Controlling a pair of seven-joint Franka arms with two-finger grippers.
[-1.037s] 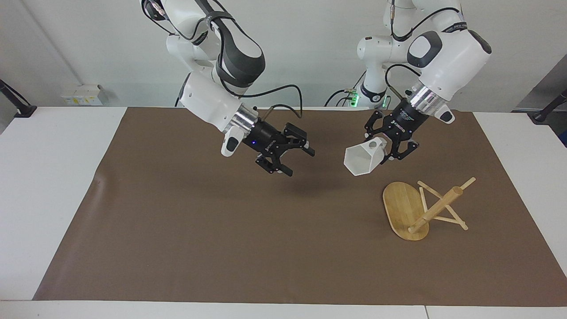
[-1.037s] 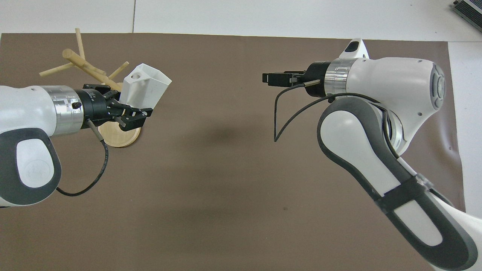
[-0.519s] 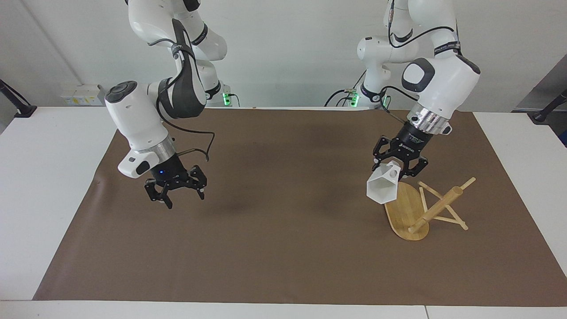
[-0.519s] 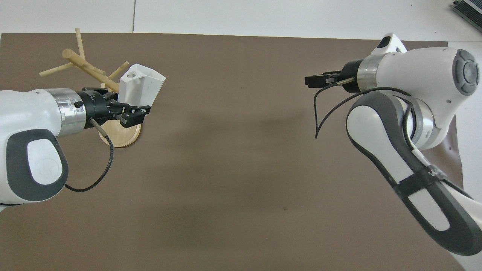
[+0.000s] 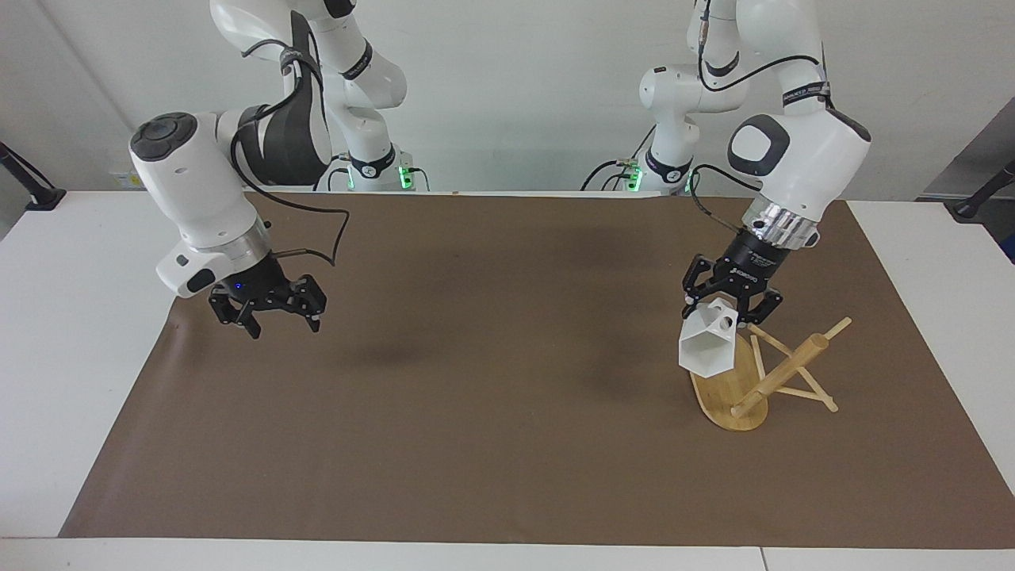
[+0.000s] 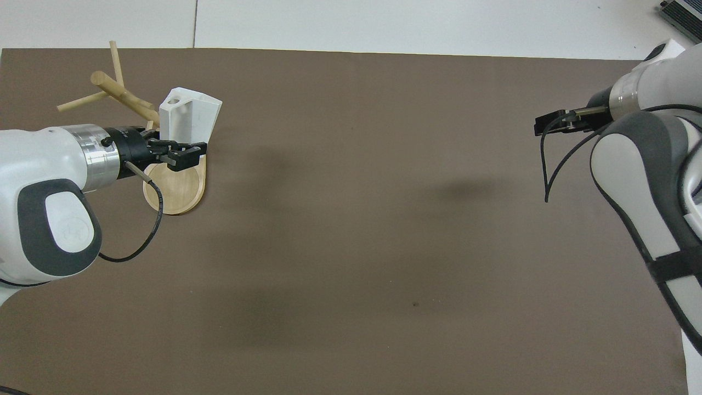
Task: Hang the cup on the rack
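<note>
Left tool (image 5: pixel 730 304) pinching cup (image 5: pixel 705 343) over rack (image 5: pixel 733 381); right tool (image 5: pixel 270 311) spread over mat (image 5: pixel 476 381) edge

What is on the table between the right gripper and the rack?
Nothing but bare brown mat; both views show it. The right gripper is open and the left gripper holds the cup over the rack.

Two high, opposed views share the mat (image 5: pixel 492 381).
</note>
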